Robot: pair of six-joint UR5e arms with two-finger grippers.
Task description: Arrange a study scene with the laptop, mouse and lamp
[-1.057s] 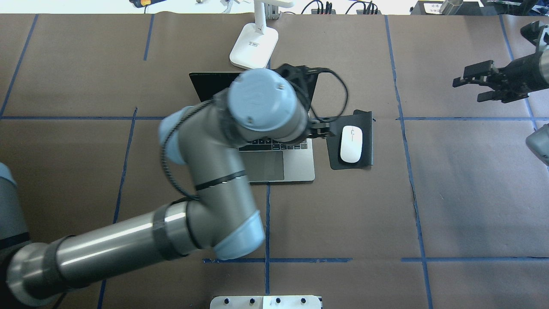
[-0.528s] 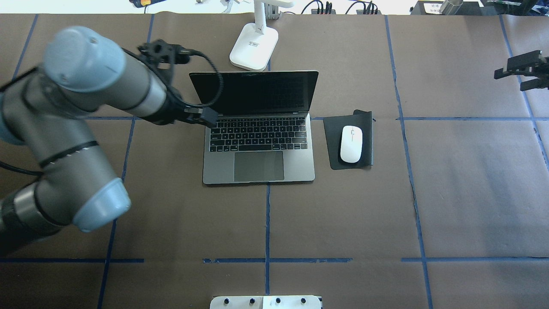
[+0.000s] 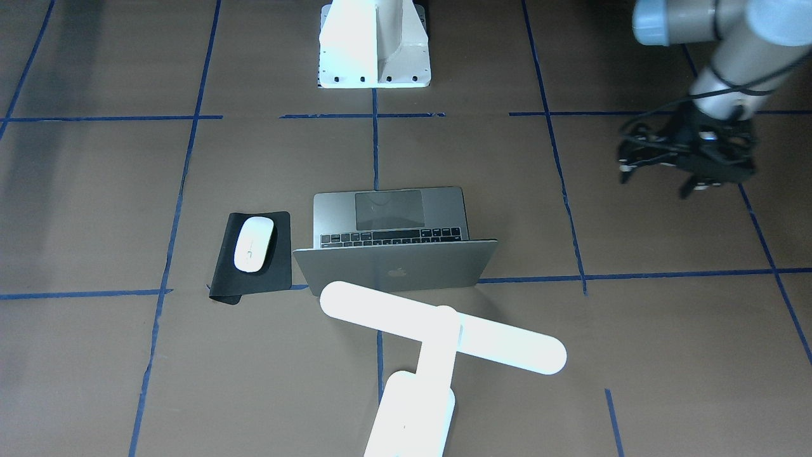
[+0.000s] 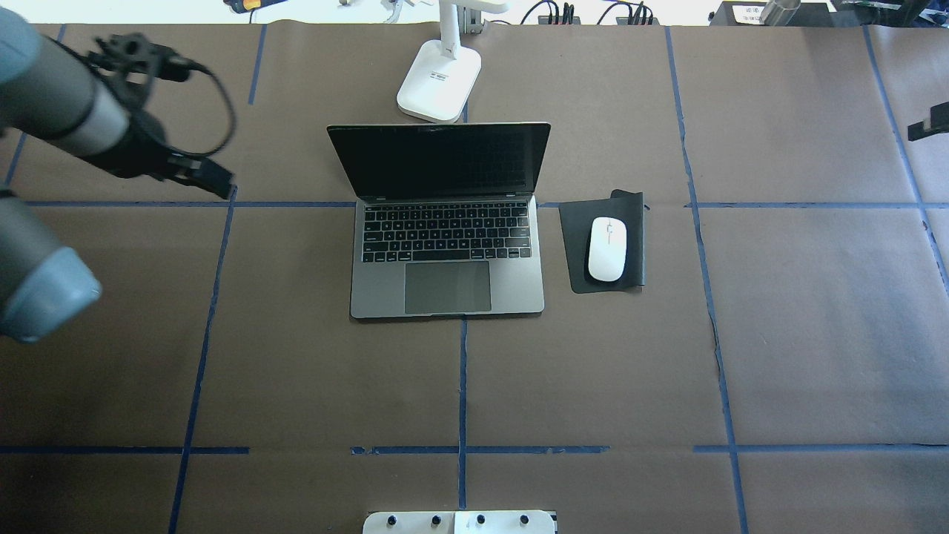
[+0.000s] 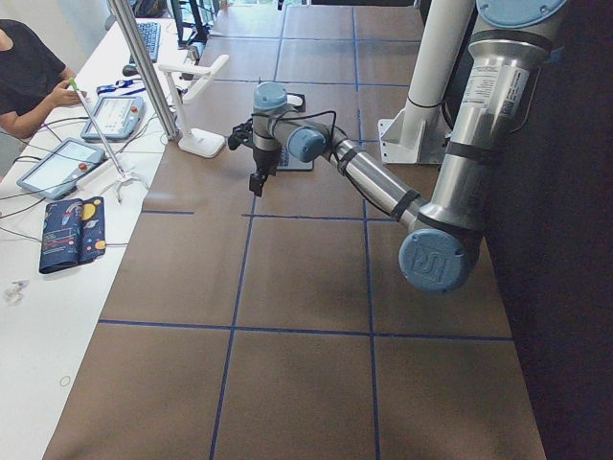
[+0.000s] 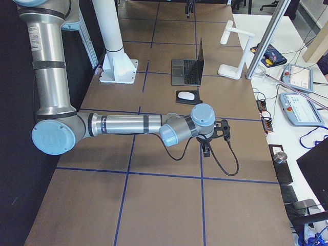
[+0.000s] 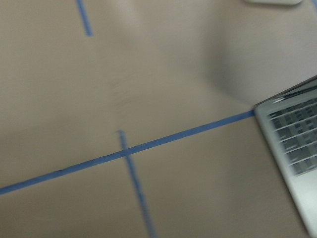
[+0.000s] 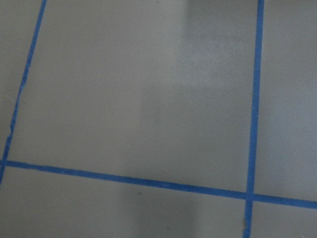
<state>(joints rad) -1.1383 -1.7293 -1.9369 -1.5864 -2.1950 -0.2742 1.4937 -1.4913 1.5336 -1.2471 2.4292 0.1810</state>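
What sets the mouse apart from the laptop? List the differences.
The mouse is white, oval and small; the laptop is grey, rectangular and far larger. The mouse lies on a black mat; the laptop sits straight on the brown table cover. Both rest side by side.

**Inspector:** Table surface?

**Clerk:** Brown paper cover (image 4: 815,334) across the whole top; blue tape lines (image 4: 462,386) divide it into a grid; a black mat (image 4: 574,252) lies flat on it, one far corner curled up.

**Inspector:** Fixtures?

**Clerk:** White pedestal (image 3: 374,44) with bolt holes along its foot, at the table's middle edge; an aluminium post (image 5: 144,67) stands at the opposite edge.

**Inspector:** Beyond the table?

**Clerk:** White side bench (image 5: 38,316); two control tablets (image 5: 59,168) (image 5: 120,115) on it, cabled; a patterned pouch (image 5: 69,233) near the closer tablet; a person in a dark top (image 5: 24,77) sits at the bench, one hand raised.
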